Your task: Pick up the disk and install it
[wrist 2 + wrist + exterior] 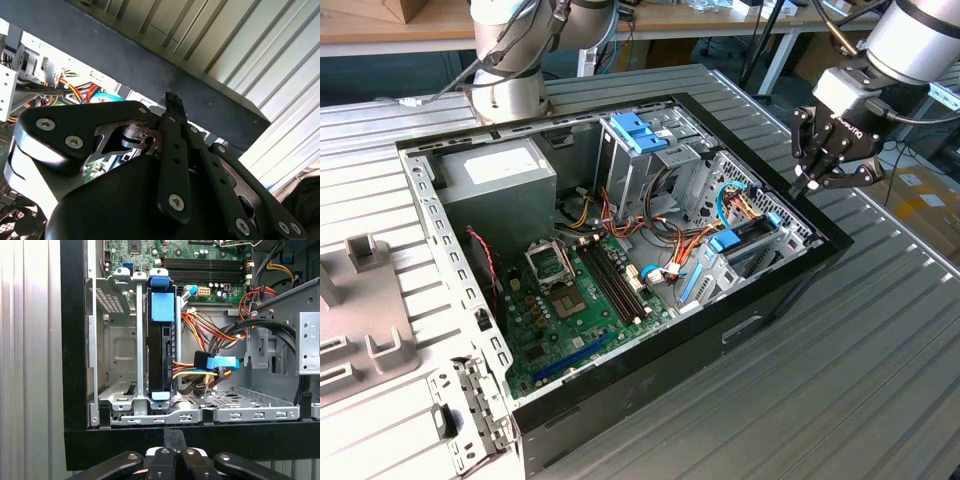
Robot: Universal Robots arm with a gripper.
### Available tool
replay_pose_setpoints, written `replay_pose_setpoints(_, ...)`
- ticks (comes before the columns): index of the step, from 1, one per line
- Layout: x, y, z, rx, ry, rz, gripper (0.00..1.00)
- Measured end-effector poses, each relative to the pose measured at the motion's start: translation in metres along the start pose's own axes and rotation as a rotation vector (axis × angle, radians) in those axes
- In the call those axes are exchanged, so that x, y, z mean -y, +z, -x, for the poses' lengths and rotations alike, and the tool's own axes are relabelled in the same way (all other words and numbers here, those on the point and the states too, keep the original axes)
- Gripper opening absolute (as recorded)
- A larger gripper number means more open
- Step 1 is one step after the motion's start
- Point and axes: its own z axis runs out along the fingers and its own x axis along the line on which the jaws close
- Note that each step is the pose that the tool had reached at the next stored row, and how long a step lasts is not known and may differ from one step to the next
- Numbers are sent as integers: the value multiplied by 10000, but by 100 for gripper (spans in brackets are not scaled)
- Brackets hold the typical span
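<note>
The disk [161, 347] stands on edge in a metal bay slot of the open computer case [790, 275], with blue rail tabs at both ends. Yellow, orange and black cables with a blue-tabbed plug [220, 363] run to its side. In the exterior view the disk [740, 248] sits at the case's right end. My gripper [807, 185] hovers just above the case's black right wall. It is shut with nothing between its fingers, which meet over the black rim in both wrist views [173, 434] [171, 98]. It is not touching the disk.
A grey power supply [500, 180] fills the case's far left corner. A tall metal cage with a light-blue top [638, 135] stands at the back. The green motherboard [575, 300] lies on the case floor. A grey fixture [360, 300] sits on the ribbed table at the exterior view's left.
</note>
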Motion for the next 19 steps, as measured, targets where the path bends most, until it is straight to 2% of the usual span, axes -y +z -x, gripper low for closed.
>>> replay_pose_setpoints(19, 21, 0, 0, 0, 0, 4, 11)
